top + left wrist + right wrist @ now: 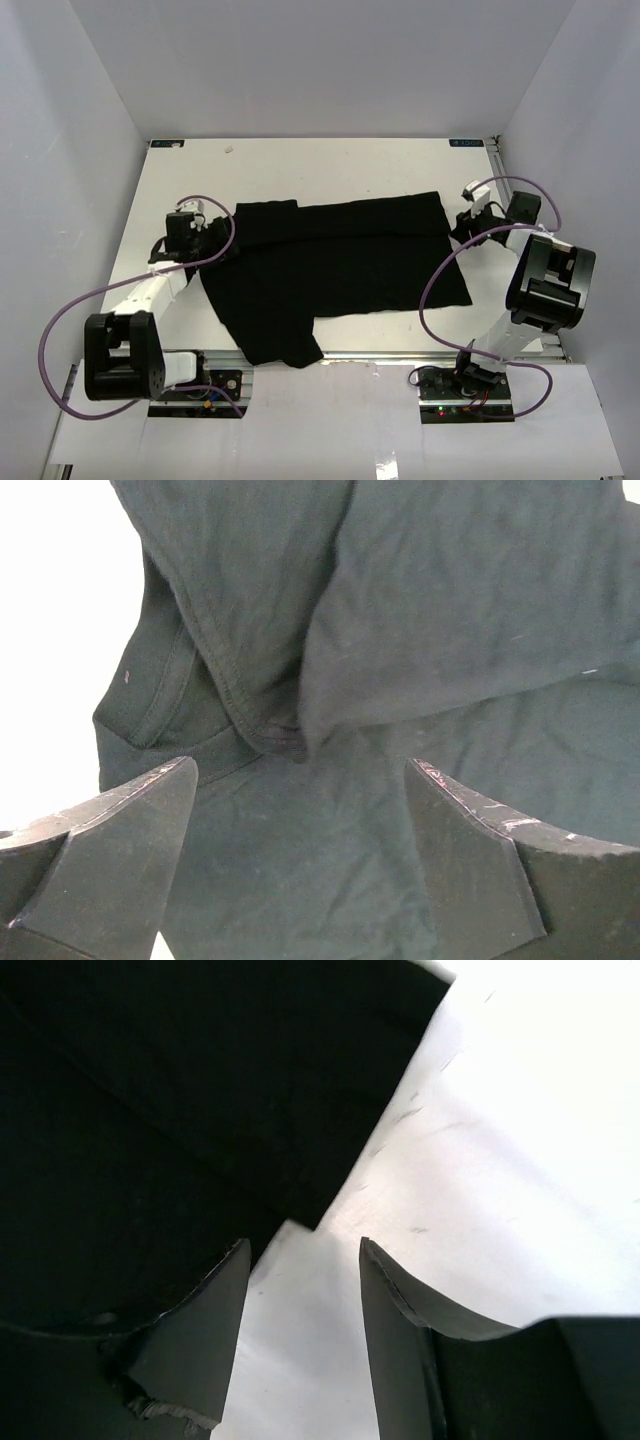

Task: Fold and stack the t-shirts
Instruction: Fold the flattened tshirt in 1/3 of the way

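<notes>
Black t-shirt (350, 265), part-folded — flat; white table (350, 165)

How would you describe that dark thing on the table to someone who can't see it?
On the white table, between the left arm and right arm, lies a plain black fabric t-shirt, partly folded. It alone is soft, flat and matte; the arms are rigid.

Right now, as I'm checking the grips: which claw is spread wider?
The left claw: its fingers stand far apart above the black t-shirt. The right claw shows a narrower gap, over bare table beside the shirt's corner.
</notes>
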You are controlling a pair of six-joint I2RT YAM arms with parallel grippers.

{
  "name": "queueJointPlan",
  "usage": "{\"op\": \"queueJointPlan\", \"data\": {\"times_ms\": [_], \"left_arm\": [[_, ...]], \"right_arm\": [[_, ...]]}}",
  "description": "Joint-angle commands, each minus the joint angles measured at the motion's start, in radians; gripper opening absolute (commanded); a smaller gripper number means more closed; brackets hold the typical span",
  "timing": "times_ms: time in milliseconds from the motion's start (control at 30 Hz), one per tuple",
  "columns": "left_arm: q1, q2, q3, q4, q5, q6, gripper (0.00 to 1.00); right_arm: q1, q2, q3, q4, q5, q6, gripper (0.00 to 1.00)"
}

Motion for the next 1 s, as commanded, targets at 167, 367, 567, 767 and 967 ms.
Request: {"op": "queueJointPlan", "data": {"times_ms": [167, 367, 567, 767, 967], "left_arm": [[0.000, -0.094, 0.210, -0.065, 0.066, -0.077, 0.98], [-0.002, 0.277, 0.483, -0.100, 0.267, -0.108, 0.98], [-0.002, 0.605, 0.745, -0.141, 0.258, -0.114, 0.90], [-0.037, 0.736, 0.923, -0.223, 0.171, -0.053, 0.82], [-0.039, 0.807, 0.939, -0.260, 0.133, -0.027, 0.79]], "right_arm": [[-0.001, -0.011, 0.259, -0.280, -0.261, 0.006, 0.55], [0.087, -0.008, 0.258, -0.253, -0.286, 0.111, 0.57], [0.162, 0.016, 0.259, -0.196, -0.295, 0.199, 0.57], [0.176, 0.041, 0.282, -0.165, -0.306, 0.248, 0.57], [0.174, 0.062, 0.304, -0.159, -0.309, 0.271, 0.57]]}}
